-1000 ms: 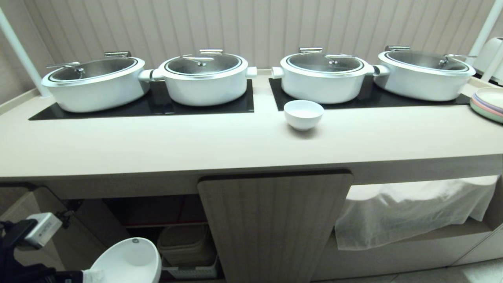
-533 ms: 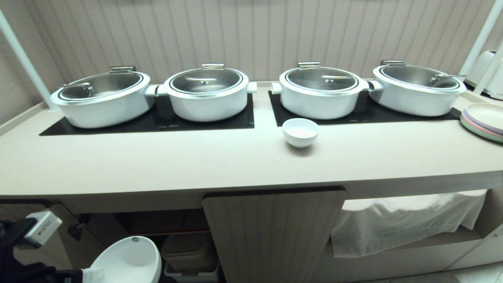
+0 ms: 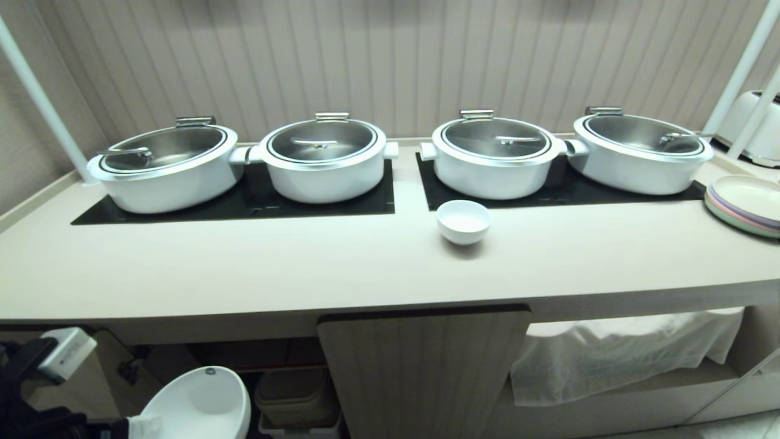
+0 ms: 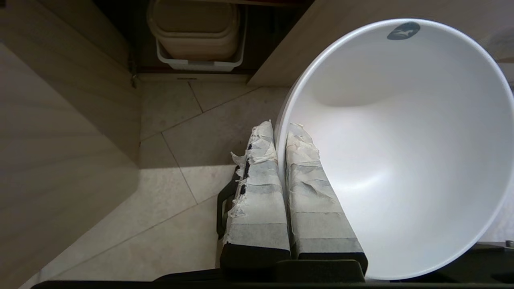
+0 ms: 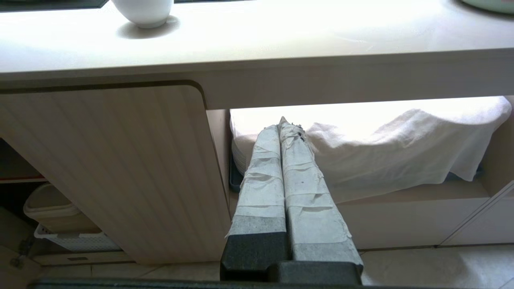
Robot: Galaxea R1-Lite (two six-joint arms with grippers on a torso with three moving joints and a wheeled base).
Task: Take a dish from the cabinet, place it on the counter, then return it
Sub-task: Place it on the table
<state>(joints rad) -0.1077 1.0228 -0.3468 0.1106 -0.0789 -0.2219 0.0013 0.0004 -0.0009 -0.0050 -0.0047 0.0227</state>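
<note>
White ceramic dish [image 4: 401,152], held by its rim in the left gripper [image 4: 281,132]: taped fingers [image 4: 257,192] pinched on the wall, one inside, one outside. A small dark mark sits near the far rim. In the head view the dish [image 3: 198,405] hangs low, below the worktop's front edge, in front of the open left bay of the cabinet [image 3: 426,366]. Tiled floor is directly beneath it.

Inside that dark bay: a beige lidded container [image 4: 194,28] in a white basket. The middle ribbed door is closed; a white cloth [image 3: 621,353] drapes over the open right bay.

On the counter [image 3: 304,268]: a second, plain white bowl [image 3: 464,221] just in front of the right-hand black hob panel, roughly mid-length. Four white lidded pots [image 3: 323,158] stand along the back edge; pastel plates [image 3: 743,204] are stacked at the right end.

Right gripper [image 5: 287,124]: fingers pressed together, holding nothing, pointing at the cloth below the worktop's edge. Looks parked.

Judgement: dish is out of the cabinet, not yet set down.

Risks:
- Narrow rim pinch on glazed ceramic, bowl tilted; a jolt could let it rotate or slip onto the tiles.
- Lifting past the rounded front edge, the far rim could strike the underside or lip of the worktop.
- Setting down near the plain bowl risks a knock and later confusion between the two.
</note>
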